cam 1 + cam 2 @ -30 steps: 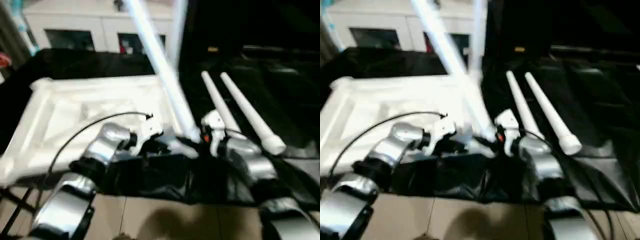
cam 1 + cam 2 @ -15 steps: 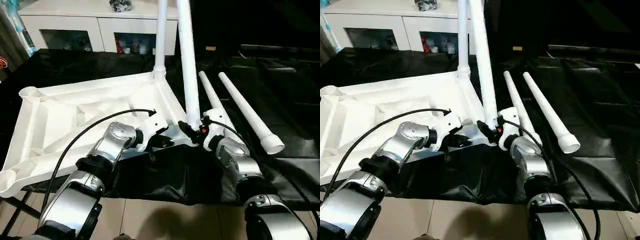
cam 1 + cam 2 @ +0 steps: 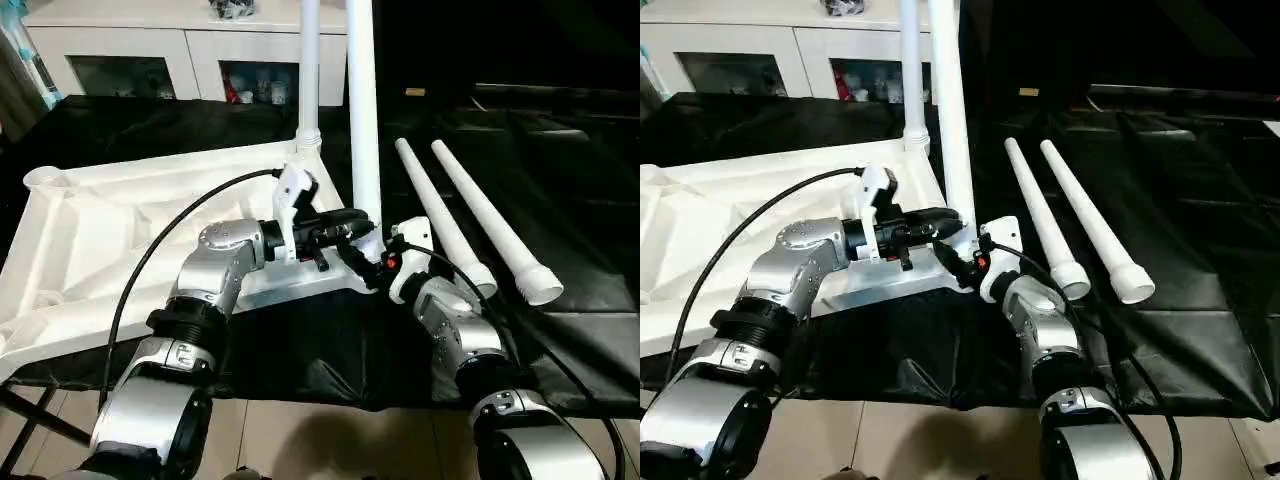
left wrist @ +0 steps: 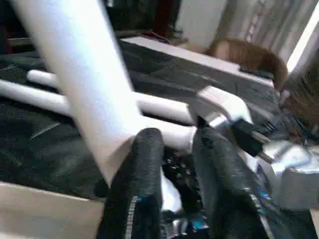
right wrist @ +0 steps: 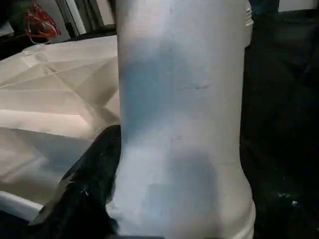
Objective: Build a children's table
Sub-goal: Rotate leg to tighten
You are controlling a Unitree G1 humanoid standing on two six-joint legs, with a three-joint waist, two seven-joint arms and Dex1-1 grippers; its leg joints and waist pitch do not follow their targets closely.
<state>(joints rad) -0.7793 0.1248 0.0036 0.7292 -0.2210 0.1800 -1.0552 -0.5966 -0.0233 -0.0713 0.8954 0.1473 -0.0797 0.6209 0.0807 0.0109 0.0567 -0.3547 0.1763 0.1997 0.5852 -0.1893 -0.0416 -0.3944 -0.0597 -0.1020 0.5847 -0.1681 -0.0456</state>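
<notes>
Nearest the camera, two silver forearms reach in over the black-draped bench (image 3: 560, 330) and meet at the tabletop's (image 3: 110, 230) near right corner. The right hand (image 3: 372, 268) sits at the foot of an upright leg (image 3: 362, 130); in its wrist view one black finger (image 5: 94, 174) lies against the leg's wide base, with the tube close in front of it — the hand is closed on that leg. The left hand (image 3: 345, 222) comes in from the other side at the same spot; its wrist view shows two black fingers (image 4: 139, 169) a little apart beside the leg's base, one touching the tube, but whether they clamp it I cannot tell.

The tabletop lies upside down, ribbed underside up, on the left part of the bench, with a round socket (image 3: 45, 178) at its far left corner. The held leg stands nearly vertical at the near right corner. Behind it a second leg (image 3: 309, 70) stands upright at the far right corner.

To the right, two spare legs (image 3: 440, 215) (image 3: 495, 225) lie side by side on the black cover, wide ends toward the camera, well apart from the tabletop.

Farthest back stands a white cabinet (image 3: 150, 60) with glass doors.
</notes>
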